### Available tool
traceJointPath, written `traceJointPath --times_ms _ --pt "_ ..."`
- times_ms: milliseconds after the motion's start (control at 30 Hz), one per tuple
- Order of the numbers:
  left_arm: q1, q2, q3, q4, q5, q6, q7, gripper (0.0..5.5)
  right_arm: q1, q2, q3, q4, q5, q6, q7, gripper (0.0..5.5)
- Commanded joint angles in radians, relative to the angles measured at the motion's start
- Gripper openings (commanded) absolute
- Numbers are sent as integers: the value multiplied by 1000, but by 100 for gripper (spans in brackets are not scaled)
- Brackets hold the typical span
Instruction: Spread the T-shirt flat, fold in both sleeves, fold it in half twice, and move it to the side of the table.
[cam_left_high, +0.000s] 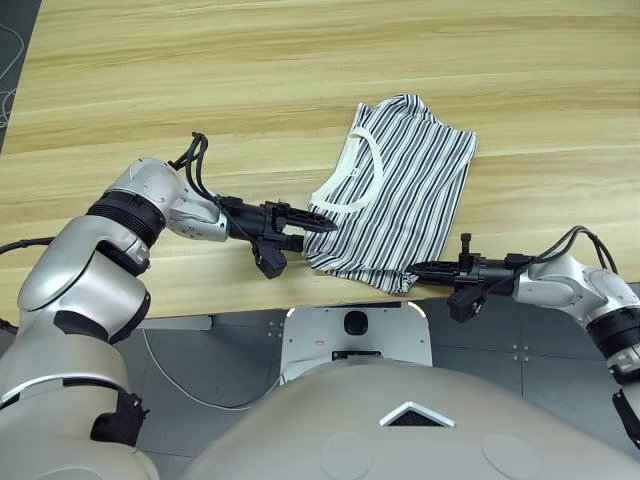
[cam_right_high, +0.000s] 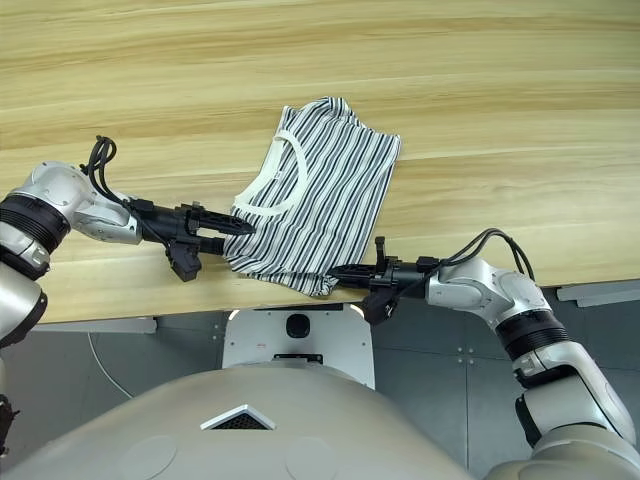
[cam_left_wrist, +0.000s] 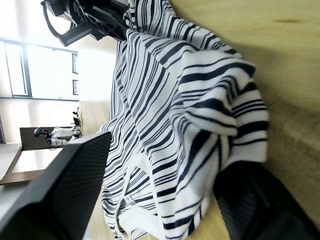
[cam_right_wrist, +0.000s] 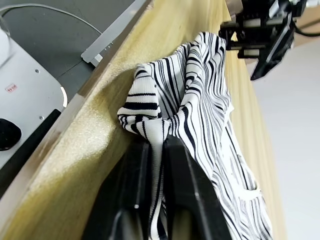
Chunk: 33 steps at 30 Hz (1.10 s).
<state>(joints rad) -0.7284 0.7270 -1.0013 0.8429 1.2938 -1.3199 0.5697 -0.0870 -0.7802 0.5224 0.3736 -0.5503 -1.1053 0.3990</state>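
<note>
T-shirt: Your black-and-white striped T-shirt (cam_left_high: 405, 190) is lying bunched and partly folded near the front of the desk, toward the robot's right. Its nearest corner is reaching the front edge.

Collar: The white collar (cam_left_high: 350, 180) is facing up along the heap's left side, curving open toward the left arm.

Left gripper: Your left gripper (cam_left_high: 322, 222) is lying low over the desk, touching the shirt's left border just below the collar. Its jaws are standing wide. In the left wrist view, one dark finger (cam_left_wrist: 65, 190) is showing on each side of a hump of striped cloth.

Right gripper: Your right gripper (cam_left_high: 412, 268) is sitting at the shirt's nearest corner, right on the desk's front edge and pointing toward the left arm. Its jaws are pinching narrow on a fold of the shirt. In the right wrist view, the fingers (cam_right_wrist: 187, 190) are pressing the striped fabric between them.

Desk: The light wooden desk (cam_left_high: 300, 60) is carrying the shirt, its grain running from side to side.

Spacing: The two grippers are working near each other, with the shirt's near part between them.
</note>
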Motion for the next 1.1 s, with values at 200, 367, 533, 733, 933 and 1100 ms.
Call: traceJointPath --times_ms 200,367,533,733,933,1100 --pt "49 -27 -124 74 60 16 -103 160 13 -4 12 3 49 58 76 10" --pt "44 -24 -132 88 44 19 -106 77 14 -2 4 3 49 55 72 10" --pt "49 -35 -90 218 -125 -91 -273 26 16 -7 9 -31 238 94 136 10" --pt "37 -37 -152 291 -474 -290 -569 11 6 -77 3 -249 746 360 424 10" --pt "37 129 -482 -157 -1290 -34 -916 11 -30 -84 -36 -299 979 635 735 10" --pt "85 224 -373 -458 -1854 355 -1345 11 10 -76 -49 -295 999 720 824 10"
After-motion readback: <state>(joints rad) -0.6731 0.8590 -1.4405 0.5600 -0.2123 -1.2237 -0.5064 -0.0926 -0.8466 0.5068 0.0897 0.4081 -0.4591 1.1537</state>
